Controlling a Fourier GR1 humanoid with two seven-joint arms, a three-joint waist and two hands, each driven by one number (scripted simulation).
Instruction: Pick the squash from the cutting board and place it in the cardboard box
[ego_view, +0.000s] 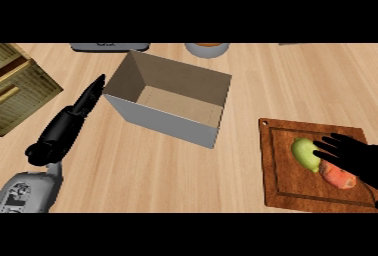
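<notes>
Wood counter (148, 170) is filling the whole head view, and I'm looking steeply down at it. The cardboard box (162, 122) is sitting upper middle of the frame, open at the top, with nothing showing inside. The dark brown cutting board (284, 190) is lying at the lower right, well apart from the box.

The squash (305, 152) is still lying on the board, one of two rounded things touching there, a pale green one at the upper left and an orange one at the lower right. The right hand (351, 154) is coming in from the right edge and hovering over the two things, fingers spread and fairly straight, not curling round anything. I can't tell if it's actually touching.

The left hand (65, 127) is resting at the left of the frame, fingers straight and pointing up toward the box's left corner, holding nothing.

A yellowish slatted crate (22, 85) is poking in at the upper left. Along the top edge, a grey item (111, 46) and a round container (207, 49) with something orange inside are getting cut off.
</notes>
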